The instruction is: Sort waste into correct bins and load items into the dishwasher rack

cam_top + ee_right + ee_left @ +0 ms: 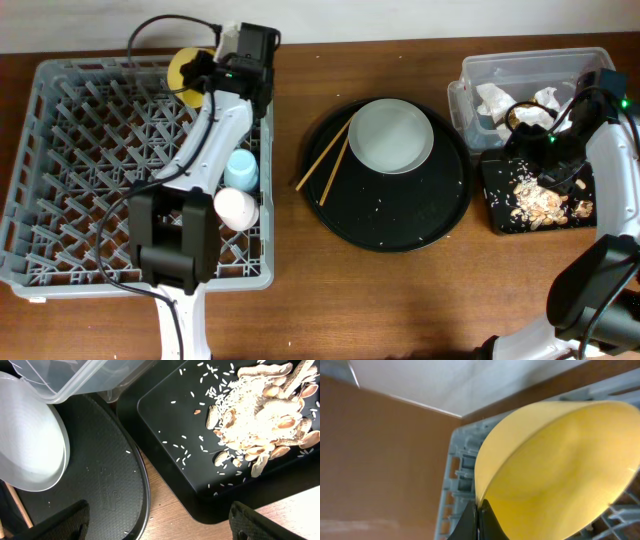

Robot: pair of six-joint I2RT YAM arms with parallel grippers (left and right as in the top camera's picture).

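Observation:
My left gripper (pixel 203 76) is shut on the rim of the small yellow bowl (pixel 183 70) and holds it on edge over the far side of the grey dishwasher rack (pixel 60 200). In the left wrist view the jaws (pixel 477 512) pinch the bowl's wall (pixel 560 470). A light blue cup (pixel 241 168) and a white cup (pixel 236 207) sit in the rack. The grey-green plate (pixel 391 135) and the chopsticks (pixel 325 165) lie on the round black tray. My right gripper (pixel 540 145) is open and empty (pixel 160 527), above the shallow black tray (pixel 170 415) with its food scraps (pixel 265 415).
The big round black tray (pixel 400 225) lies in the middle, with grains of rice on it. The clear tub (pixel 480 70) at the back right holds white napkins (pixel 495 98). A strip of bare wood (pixel 175 510) separates the round tray (pixel 100 475) from the shallow tray.

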